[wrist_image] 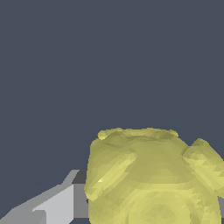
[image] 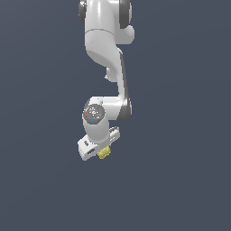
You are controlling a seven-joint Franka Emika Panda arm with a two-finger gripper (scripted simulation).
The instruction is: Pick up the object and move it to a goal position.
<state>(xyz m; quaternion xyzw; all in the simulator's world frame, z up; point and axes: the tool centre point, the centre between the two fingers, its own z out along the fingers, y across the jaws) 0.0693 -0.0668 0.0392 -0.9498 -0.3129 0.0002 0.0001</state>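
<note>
In the exterior view, the white arm (image: 106, 49) bends down to the tool (image: 102, 150). The little yellow lumpy object (image: 103, 153) sits right at the tool's tip, pinched there.

In the wrist view, the bumpy yellow object (wrist_image: 151, 177) looks very big and close. One gray finger (wrist_image: 52, 205) touches its side.

This was no home, kitchen or workshop but a bare simulated space — a rendered scene. A flat, even slate-blue ground filled both views, with no walls, furniture, floor seams or horizon to mark a room. The white arm (image: 106, 49) showed smooth, untextured shading, and the pale yellow object (wrist_image: 151, 179) was built of visible flat facets — the look of computer graphics. Nothing else stood near or far.
</note>
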